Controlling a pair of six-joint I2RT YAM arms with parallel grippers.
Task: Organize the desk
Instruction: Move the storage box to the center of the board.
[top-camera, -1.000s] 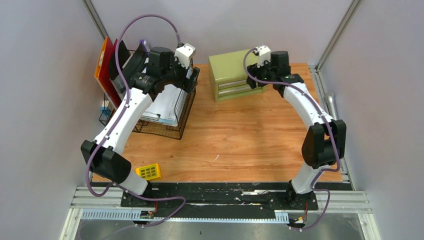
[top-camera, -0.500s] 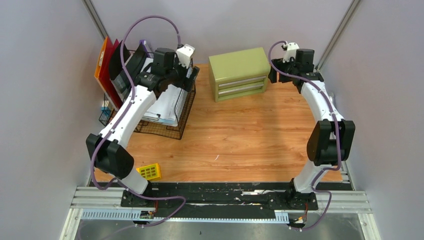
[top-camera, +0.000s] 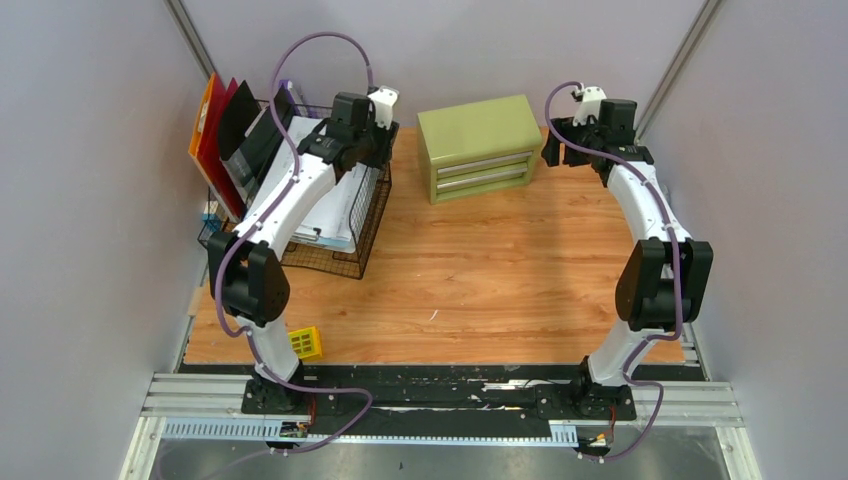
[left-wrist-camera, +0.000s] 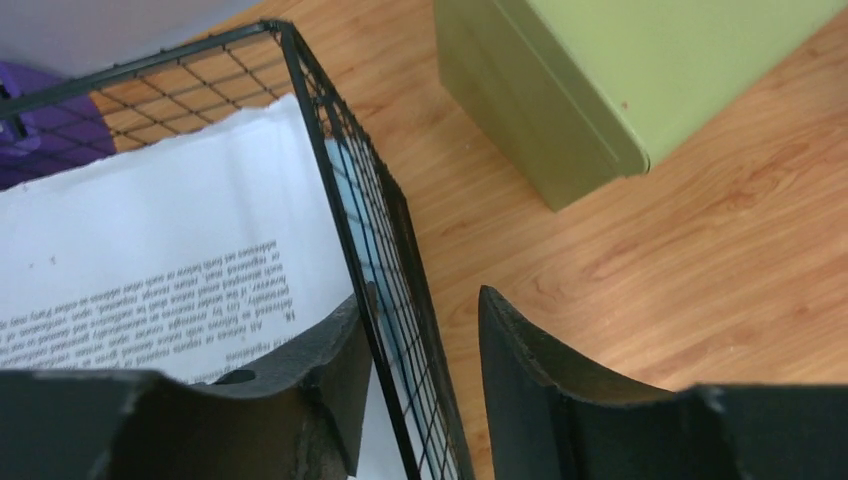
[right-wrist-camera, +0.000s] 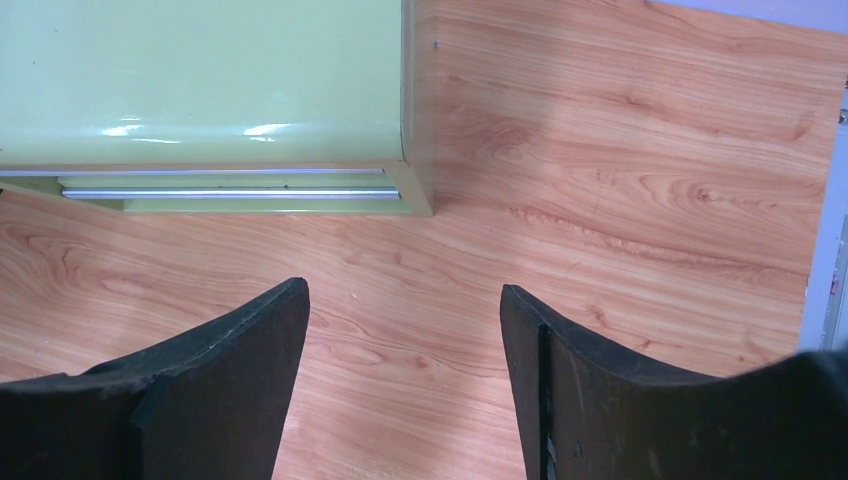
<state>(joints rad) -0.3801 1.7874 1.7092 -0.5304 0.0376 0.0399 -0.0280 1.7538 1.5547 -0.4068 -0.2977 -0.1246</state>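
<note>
The wood-grain desk (top-camera: 480, 270) carries a black wire basket (top-camera: 345, 250) at the back left, filled with printed papers (top-camera: 330, 215). My left gripper (top-camera: 375, 140) hangs over the basket's far right corner. In the left wrist view it (left-wrist-camera: 420, 305) straddles the basket's wire wall (left-wrist-camera: 330, 170). One finger is inside over the papers (left-wrist-camera: 150, 250) and against the wire. The other is outside over the desk, with a gap showing. My right gripper (top-camera: 555, 140) stands open and holds nothing, just right of the green drawer cabinet (top-camera: 475, 130), above bare desk (right-wrist-camera: 620, 180).
Orange and red folders (top-camera: 215, 130) and a dark binder (top-camera: 255, 145) stand upright left of the basket. A yellow gridded item (top-camera: 305, 343) lies near the front left edge by the left arm's base. The cabinet's drawers (right-wrist-camera: 230, 185) look pushed in. Grey walls enclose three sides.
The left arm has swung to the basket's far right corner and its jaws have narrowed around the wire wall. The right gripper shifted a little farther right.
</note>
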